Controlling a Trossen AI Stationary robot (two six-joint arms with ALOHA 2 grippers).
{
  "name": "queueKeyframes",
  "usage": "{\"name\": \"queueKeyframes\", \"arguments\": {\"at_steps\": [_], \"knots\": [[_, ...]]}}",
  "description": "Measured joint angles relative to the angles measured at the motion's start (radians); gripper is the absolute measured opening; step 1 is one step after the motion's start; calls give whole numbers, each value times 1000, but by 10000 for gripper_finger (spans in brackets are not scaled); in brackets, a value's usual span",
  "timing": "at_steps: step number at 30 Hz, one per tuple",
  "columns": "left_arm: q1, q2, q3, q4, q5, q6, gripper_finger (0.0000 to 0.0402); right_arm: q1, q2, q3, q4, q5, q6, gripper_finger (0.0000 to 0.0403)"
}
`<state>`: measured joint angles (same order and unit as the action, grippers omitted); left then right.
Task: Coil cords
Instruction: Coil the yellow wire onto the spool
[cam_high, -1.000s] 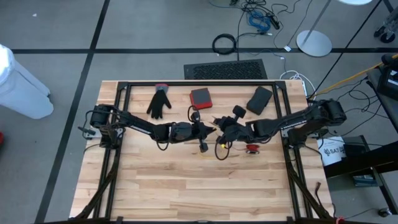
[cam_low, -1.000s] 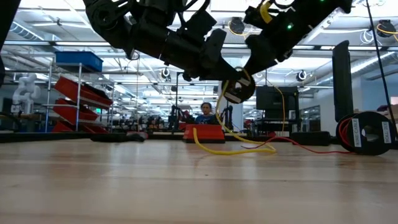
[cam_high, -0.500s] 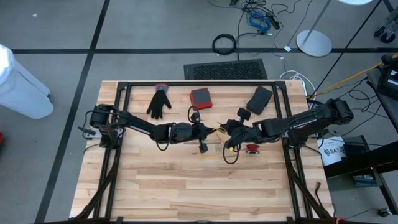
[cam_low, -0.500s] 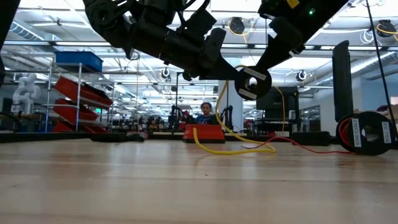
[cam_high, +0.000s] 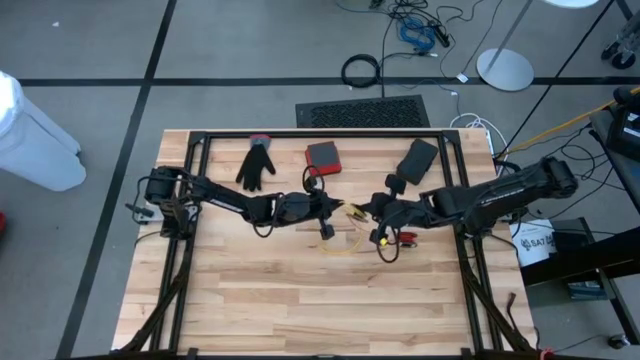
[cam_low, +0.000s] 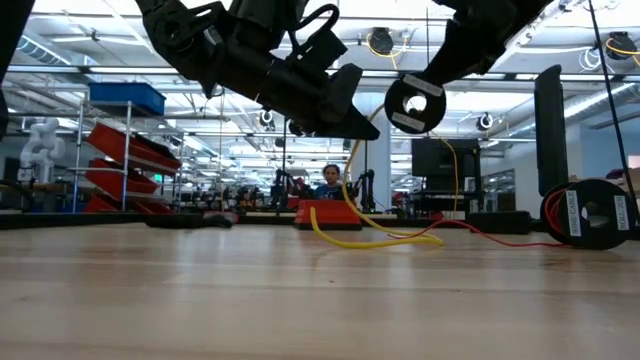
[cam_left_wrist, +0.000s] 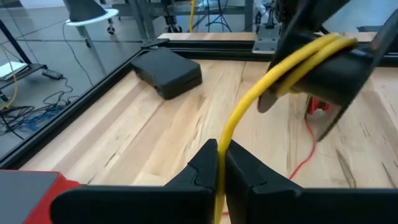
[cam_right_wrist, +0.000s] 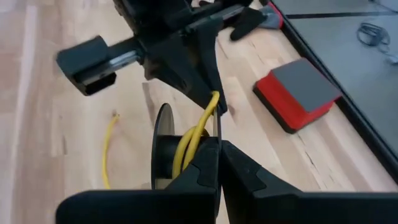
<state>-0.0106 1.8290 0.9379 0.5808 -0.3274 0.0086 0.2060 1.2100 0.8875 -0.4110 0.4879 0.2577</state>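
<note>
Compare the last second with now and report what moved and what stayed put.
The right gripper, shut on a small spool, swung away from the left gripper toward the table's right side, carrying the spool with the yellow cord wound on it. The left gripper kept the cord pinched. The black glove and red box stayed put.

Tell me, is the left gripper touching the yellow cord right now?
Touching. The left wrist view shows the yellow cord running straight down between the left gripper's two dark fingertips, which are pinched against it with no gap.
</note>
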Motion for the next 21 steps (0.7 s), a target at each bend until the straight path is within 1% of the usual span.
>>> {"name": "queueKeyframes", "arguments": {"at_steps": [10, 16, 21], "knots": [[5, 0, 0, 8, 4, 32, 21, -1, -17, 0, 50, -11, -19, 0], [4, 0, 0, 0, 4, 32, 22, -2, -38, 0, 61, 43, -34, 0], [2, -1, 0, 12, -32, 59, 25, -3, -86, 0, 61, 78, -43, 0]]}}
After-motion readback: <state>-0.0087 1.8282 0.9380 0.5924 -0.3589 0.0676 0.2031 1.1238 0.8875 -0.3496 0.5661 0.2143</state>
